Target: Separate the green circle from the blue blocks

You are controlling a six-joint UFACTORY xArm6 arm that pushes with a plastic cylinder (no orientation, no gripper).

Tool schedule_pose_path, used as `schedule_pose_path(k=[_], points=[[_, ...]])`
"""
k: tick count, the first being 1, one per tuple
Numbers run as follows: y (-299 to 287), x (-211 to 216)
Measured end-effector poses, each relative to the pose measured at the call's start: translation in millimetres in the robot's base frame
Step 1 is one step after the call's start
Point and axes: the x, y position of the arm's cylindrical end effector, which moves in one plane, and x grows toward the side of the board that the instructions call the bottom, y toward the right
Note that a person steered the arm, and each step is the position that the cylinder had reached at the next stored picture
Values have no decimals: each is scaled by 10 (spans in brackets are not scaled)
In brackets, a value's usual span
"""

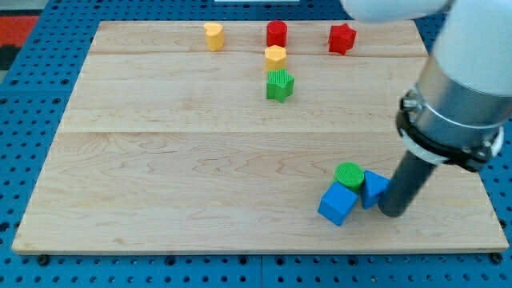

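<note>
The green circle (pixel 348 174) sits at the view's lower right on the wooden board (pixel 200 160). It touches a blue cube (pixel 337 204) just below it and a second blue block (pixel 374 189) at its right. My tip (pixel 391 212) rests on the board right beside the second blue block, on its right side, touching or nearly touching it. The rod rises from there to the arm's grey body at the view's right.
Near the view's top stand a yellow block (pixel 213 36), a red block (pixel 277 34) and a red star (pixel 342 38). A yellow hexagon (pixel 275 57) sits just above a green star (pixel 279 85). The board's front edge lies close to my tip.
</note>
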Motion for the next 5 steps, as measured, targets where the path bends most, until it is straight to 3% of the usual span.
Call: schedule_pose_path(k=[5], points=[[-1054,-826]])
